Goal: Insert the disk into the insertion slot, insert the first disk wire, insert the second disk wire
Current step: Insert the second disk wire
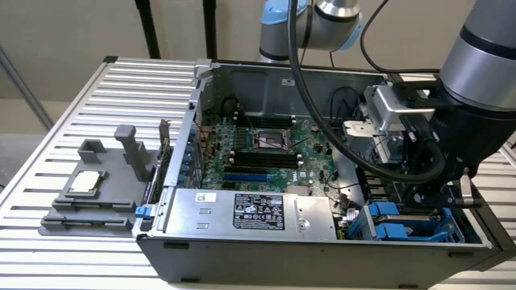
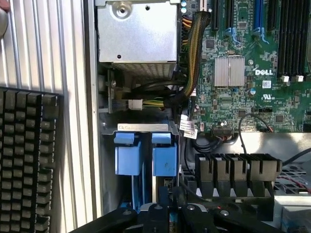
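Two bright blue carrier tabs (image 2: 146,158) fill grey insertion slot (image 2: 141,127); fingers (image 2: 167,208) closed just above, gripping something thin

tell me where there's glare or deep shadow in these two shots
Exterior view: light falls evenly on the ribbed table, and the arm's black wrist housing reads as a dark mass. Wrist view: the silver heatsink and the metal power-supply box glare bright, while the gap beside the blue carrier tabs sits in shadow.

Looks like a robotics lab or test workshop. Open grey desktop computer case (image 1: 322,241) with green motherboard (image 1: 266,151) exposed, set on a slatted aluminium bench (image 1: 96,103). Grey plastic fixture (image 1: 96,193) alongside.
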